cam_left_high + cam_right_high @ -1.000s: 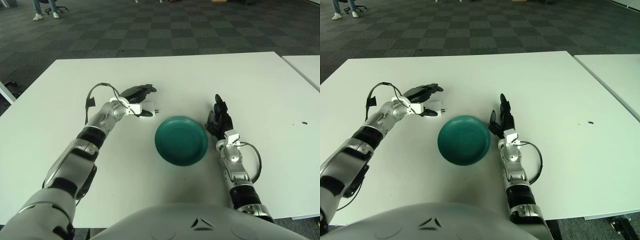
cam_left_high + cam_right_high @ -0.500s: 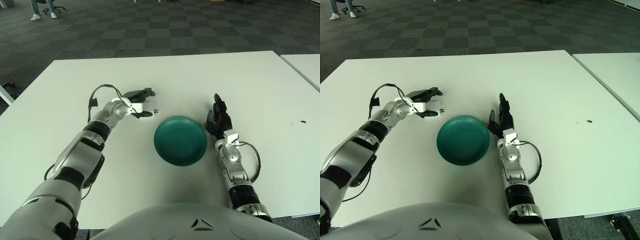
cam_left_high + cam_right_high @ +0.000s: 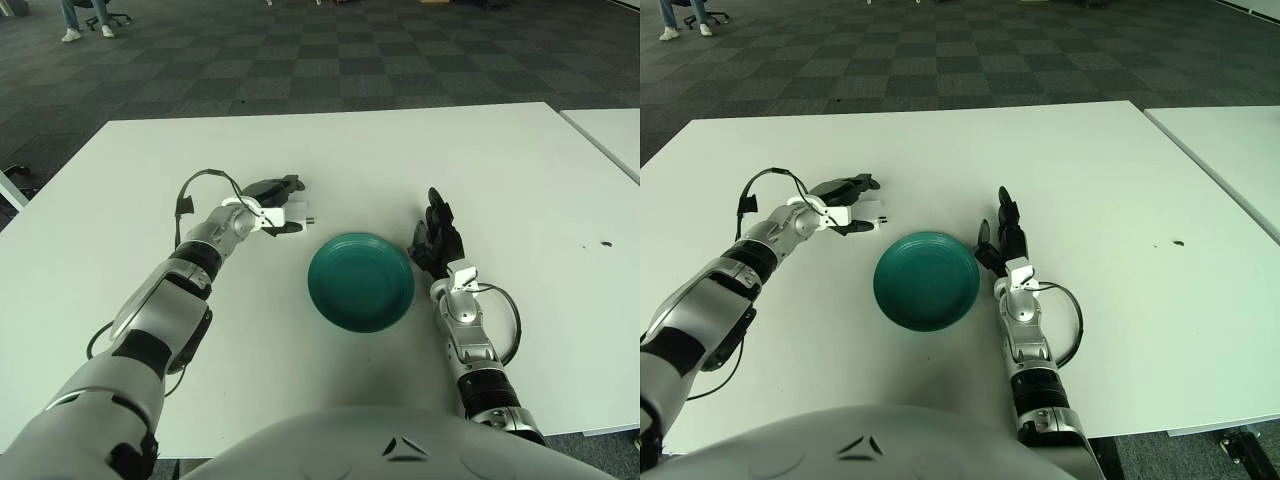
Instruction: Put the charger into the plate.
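The white charger [image 3: 294, 213] lies on the white table [image 3: 520, 170], left of and slightly beyond the teal plate [image 3: 361, 281], its prongs pointing right. My left hand [image 3: 278, 206] reaches it from the left, dark fingers [image 3: 282, 185] arched over its far side and thumb along its near side. The fingers bracket it without visibly clamping, and it stays on the table. My right hand [image 3: 436, 236] shows just right of the plate, fingers pointing away from me and holding nothing. The plate holds nothing.
A black cable [image 3: 190, 190] loops up from my left wrist and another loops by my right forearm [image 3: 512, 318]. A second white table [image 3: 612, 135] stands at the right. A small dark speck [image 3: 605, 243] marks the table at far right.
My left hand has shifted slightly around the charger, its fingers spread as wide as before. The right hand and the plate have stayed put.
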Available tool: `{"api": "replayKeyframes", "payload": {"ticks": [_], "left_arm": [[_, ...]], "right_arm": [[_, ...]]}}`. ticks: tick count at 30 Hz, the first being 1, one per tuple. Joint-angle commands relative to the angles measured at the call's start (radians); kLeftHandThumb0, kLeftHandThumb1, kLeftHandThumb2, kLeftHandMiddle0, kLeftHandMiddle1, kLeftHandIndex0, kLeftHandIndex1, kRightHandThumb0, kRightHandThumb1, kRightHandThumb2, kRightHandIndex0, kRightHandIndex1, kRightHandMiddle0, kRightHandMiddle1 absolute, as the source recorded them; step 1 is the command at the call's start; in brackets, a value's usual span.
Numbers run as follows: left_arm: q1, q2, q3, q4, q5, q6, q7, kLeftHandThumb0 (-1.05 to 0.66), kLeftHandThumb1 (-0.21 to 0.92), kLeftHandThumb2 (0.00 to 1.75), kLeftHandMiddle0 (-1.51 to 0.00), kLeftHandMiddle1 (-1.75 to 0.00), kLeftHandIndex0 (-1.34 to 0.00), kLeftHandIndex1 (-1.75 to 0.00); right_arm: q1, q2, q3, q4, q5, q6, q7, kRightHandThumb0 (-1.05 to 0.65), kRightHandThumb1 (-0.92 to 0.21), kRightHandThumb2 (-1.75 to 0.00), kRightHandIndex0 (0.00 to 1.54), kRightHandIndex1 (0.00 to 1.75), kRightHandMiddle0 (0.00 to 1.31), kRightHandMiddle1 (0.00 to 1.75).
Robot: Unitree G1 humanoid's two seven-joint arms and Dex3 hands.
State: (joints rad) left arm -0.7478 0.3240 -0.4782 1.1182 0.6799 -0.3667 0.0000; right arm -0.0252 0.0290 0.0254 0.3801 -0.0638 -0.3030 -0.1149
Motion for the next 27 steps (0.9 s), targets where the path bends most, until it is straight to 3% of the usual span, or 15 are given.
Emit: {"api": "replayKeyframes", "payload": {"ticks": [1,15,27], "left_arm": [[-0.03,0.005,-0.008,0.017,0.004,0.012,0.011,-1.05,0.92,0.69,-0.22,-0.01,-0.04,-0.87],[-0.048,-0.002,-0.012,0.05,-0.01,0.014,-0.063,-1.05,0.92,0.75,-0.25,-0.02,-0.07,-0.88],[-0.033,-0.023,-0.035,0.085,-0.003,0.004,-0.059,-1.05,0.92,0.73,-0.32,-0.04,-0.07,-0.9]], "right_arm": [[0.084,0.016,0.007,0.108,0.002,0.096,0.01,-1.01,-0.92,-0.88,0.0,0.0,0.0,0.13],[0.077,0.014,0.006,0.11,-0.006,0.11,0.0,-1.02,-0.92,-0.9,0.0,0.0,0.0,0.11],[0.073,0.015,0.002,0.113,0.003,0.11,0.005,-1.01,-0.92,-0.92,0.0,0.0,0.0,0.11]]}}
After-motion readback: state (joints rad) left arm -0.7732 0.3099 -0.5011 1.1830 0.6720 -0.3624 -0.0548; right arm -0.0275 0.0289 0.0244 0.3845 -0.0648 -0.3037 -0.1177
